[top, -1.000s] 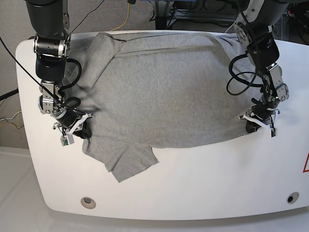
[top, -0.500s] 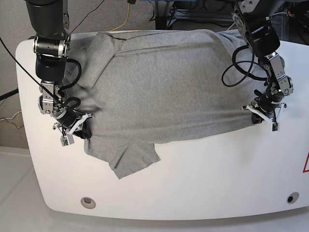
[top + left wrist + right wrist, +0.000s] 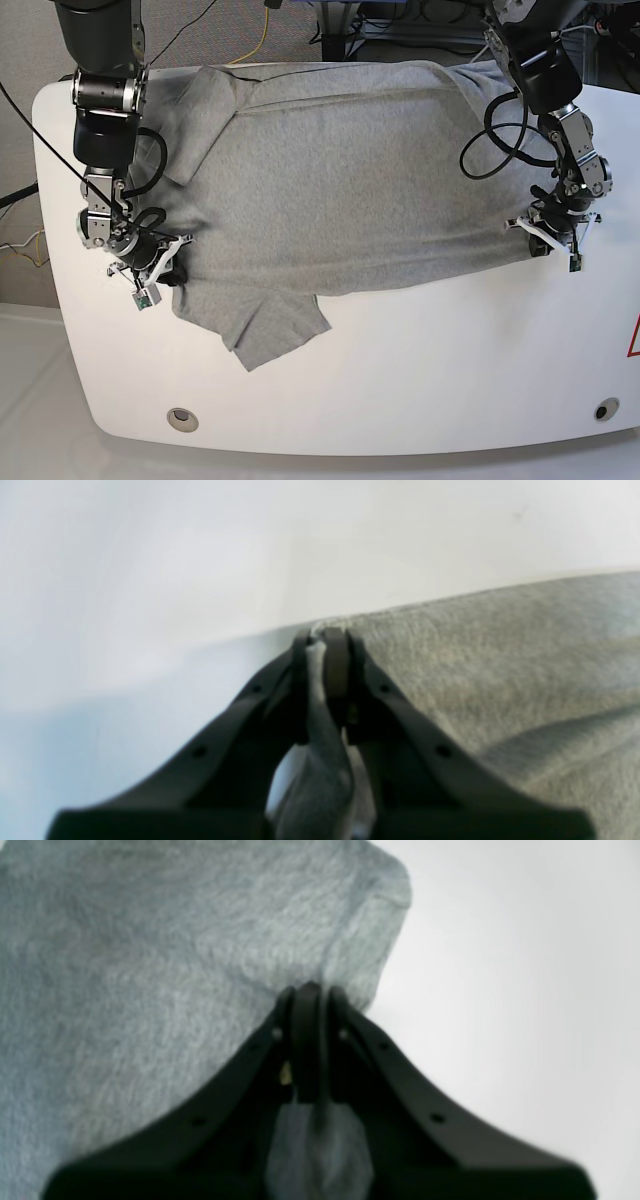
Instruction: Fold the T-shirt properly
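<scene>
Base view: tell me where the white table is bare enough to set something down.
The near strip of the white table lies bare, between the heather-grey cotton T-shirt's lower hem and the front edge, widest on the image's right. A narrow bare margin runs outside each pincer. The far half is covered by fabric, and the sleeve intrudes near-left.

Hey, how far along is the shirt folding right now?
Early stage. Done: the T-shirt lies spread across the white table, and both sides are gripped. In hand: the left gripper and the right gripper are each shut on an edge of the fabric, as the wrist views show. Left: one sleeve lies spread toward the front, and no finished fold is visible.
</scene>
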Controlling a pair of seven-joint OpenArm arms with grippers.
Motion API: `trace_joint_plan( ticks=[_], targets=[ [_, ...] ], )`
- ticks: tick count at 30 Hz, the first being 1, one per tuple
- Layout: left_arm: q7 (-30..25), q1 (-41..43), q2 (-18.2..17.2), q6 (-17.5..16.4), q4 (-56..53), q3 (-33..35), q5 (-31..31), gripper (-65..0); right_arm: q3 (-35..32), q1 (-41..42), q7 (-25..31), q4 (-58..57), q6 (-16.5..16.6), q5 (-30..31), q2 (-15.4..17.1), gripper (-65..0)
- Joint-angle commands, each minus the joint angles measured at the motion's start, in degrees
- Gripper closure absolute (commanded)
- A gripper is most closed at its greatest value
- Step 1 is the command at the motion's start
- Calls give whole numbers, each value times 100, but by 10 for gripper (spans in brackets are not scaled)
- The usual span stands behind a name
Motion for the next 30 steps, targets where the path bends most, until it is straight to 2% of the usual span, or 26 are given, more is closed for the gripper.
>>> trace_joint_plan(
  ticks=[1,11,22,30],
  targets=[
    [-93,-111,-76,-19,118,-18,-59,-5,16,137,-166,222,-37,-31,120,-29],
    [-102,-32,-76,-19,118,-18,-68,-5,147,137,-492,504,-37,-40,146,-29],
    [-102,-76,-76,-19,144,8,-77,-5,358,190,-509,504,-37,-49,146,-29],
    [-58,-76,-68,-19,751,26,-68,-5,367,322,-606,504,-37,-49,146,-29]
  ],
)
